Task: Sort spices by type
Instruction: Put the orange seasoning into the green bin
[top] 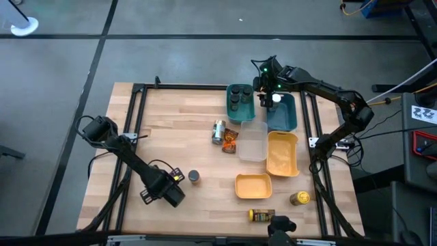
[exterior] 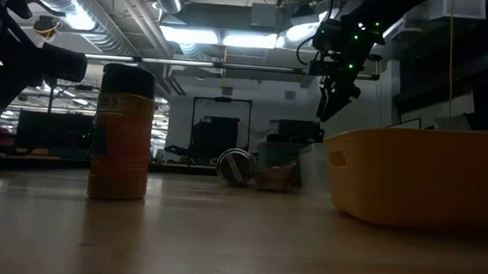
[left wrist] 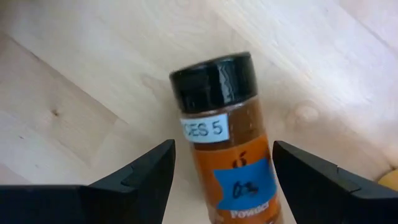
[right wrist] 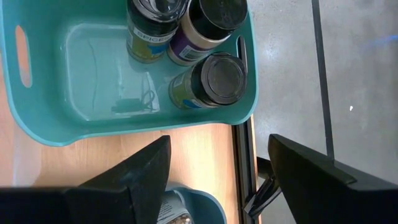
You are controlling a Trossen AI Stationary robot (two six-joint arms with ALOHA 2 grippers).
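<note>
Pale wooden worktop [top: 177, 130]: dark-lidded spice jar [top: 194, 177] stood upright near left. Left gripper [top: 171, 186] spread wide, empty, aimed at jar; jar not yet between fingers, moving to it called for next. Right gripper [top: 268, 94] parted, empty, hung over far teal bin [top: 240, 113] where three jars [right wrist: 186, 46] sit.
</note>
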